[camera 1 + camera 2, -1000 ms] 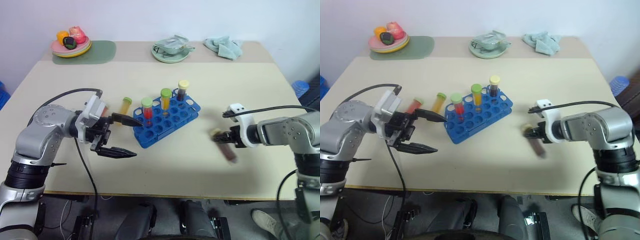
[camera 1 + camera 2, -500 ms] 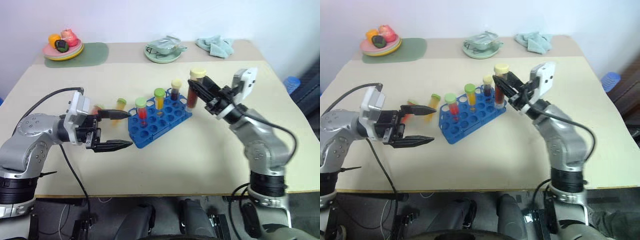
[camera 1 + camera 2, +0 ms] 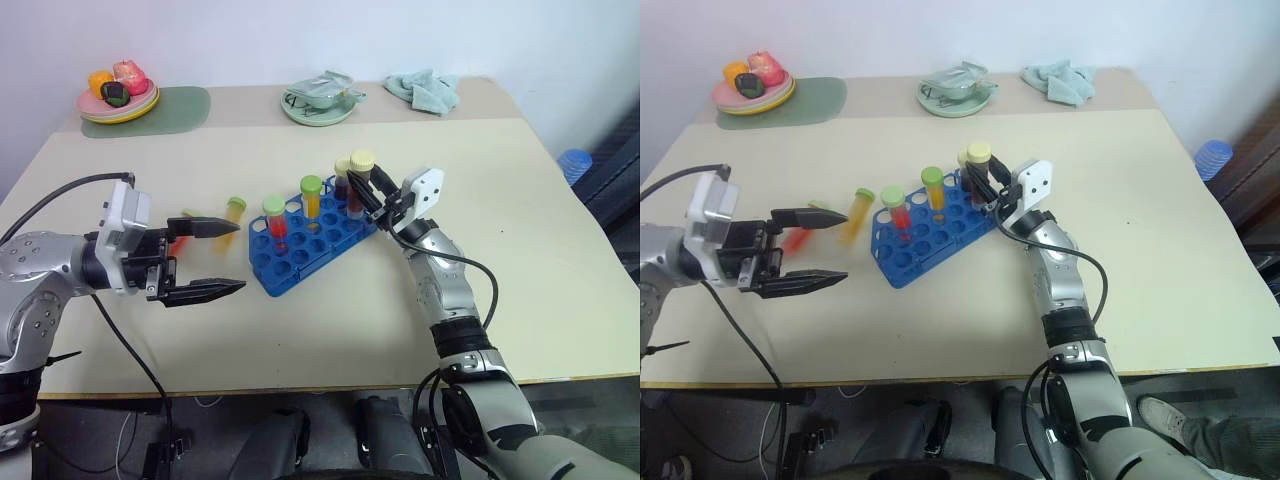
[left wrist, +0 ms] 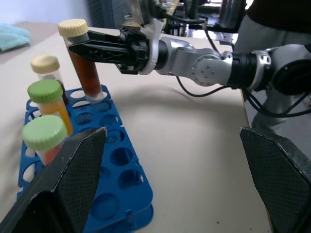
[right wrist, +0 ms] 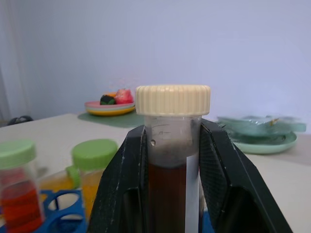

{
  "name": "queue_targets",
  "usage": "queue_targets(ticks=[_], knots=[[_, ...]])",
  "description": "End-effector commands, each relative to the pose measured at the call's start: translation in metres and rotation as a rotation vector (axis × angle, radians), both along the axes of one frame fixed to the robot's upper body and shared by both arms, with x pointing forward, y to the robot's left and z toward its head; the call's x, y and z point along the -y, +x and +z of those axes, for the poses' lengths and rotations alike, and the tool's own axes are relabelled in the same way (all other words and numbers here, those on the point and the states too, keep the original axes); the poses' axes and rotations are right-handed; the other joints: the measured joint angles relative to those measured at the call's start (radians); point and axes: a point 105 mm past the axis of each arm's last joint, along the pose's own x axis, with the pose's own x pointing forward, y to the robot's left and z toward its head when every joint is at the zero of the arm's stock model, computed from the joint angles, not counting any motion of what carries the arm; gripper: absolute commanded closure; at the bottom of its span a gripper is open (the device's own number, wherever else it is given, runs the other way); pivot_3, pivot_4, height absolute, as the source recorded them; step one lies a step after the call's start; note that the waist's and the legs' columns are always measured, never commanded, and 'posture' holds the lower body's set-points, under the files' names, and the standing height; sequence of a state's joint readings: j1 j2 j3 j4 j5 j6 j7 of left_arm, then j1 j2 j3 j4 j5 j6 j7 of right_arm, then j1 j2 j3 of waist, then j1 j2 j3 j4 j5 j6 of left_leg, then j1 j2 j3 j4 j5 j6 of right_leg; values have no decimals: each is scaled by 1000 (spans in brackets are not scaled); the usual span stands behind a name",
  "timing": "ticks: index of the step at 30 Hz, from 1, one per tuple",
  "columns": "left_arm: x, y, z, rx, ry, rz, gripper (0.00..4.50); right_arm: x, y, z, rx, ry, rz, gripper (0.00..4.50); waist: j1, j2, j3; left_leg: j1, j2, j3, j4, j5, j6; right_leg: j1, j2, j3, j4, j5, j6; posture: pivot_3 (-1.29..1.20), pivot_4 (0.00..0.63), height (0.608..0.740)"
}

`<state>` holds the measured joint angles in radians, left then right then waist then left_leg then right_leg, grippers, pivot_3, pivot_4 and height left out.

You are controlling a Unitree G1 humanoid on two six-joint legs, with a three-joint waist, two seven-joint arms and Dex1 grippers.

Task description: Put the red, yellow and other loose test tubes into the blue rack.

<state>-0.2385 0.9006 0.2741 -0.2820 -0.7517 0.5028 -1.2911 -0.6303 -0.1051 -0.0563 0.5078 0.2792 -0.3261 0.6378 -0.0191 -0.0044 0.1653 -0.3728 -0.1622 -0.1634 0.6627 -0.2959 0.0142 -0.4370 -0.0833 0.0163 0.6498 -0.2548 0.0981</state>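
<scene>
My right gripper pinches a dark brown tube with a cream cap, upright over the far right end of the blue rack at frame center. 3 capped tubes stand in the rack. My left gripper sits spread wide at left, holding nothing. 2 loose tubes, red and orange-yellow, lie between it and the rack.

Brown tube upright over blue rack
</scene>
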Motion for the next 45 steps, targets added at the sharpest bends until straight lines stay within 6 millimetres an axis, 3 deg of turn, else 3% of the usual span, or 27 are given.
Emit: queue_targets(ticks=[1, 14, 34, 41, 42, 45], knots=[[-3, -5, 14, 56, 3, 17, 0, 2, 0, 9, 51, 27, -5, 3598, 0, 0, 0, 0, 0, 0, 0, 0, 0, 0, 0, 0, 0, 0, 0, 0, 150, 740], [-2, -4, 13, 54, -2, 16, 0, 14, -2, 12, 63, 64, -34, 3598, -1, 1, 0, 0, 1, 0, 0, 0, -1, -1, 2, 1, 0, 1, -1, 0, 150, 740], [1, -2, 15, 53, -13, 7, 0, 18, -8, -4, 17, 90, -44, 3598, 1, 1, 0, 0, 2, 1, 0, 0, -2, -1, 2, 2, 0, 1, -1, 0, 150, 740], [1, -1, 16, 54, -31, 28, 0, 26, -6, 0, 71, 51, -144, 240, 0, 1, 0, 0, 2, 1, -1, 1, -2, -2, 2, 2, 1, 1, -1, 0, 150, 740], [1, 0, 18, 55, -50, 40, 0, 25, -7, 1, 76, 38, -134, 35, 0, 1, 0, 0, 2, 1, 0, 1, -2, -2, 2, 2, 1, 1, -2, 0, 150, 740], [0, 4, 22, 60, -97, 74, 0, 23, -11, 6, 88, 25, -104, 35, 0, 1, 0, 0, 2, 1, 0, 1, -2, -2, 2, 2, 1, 1, -2, 0, 150, 740]])
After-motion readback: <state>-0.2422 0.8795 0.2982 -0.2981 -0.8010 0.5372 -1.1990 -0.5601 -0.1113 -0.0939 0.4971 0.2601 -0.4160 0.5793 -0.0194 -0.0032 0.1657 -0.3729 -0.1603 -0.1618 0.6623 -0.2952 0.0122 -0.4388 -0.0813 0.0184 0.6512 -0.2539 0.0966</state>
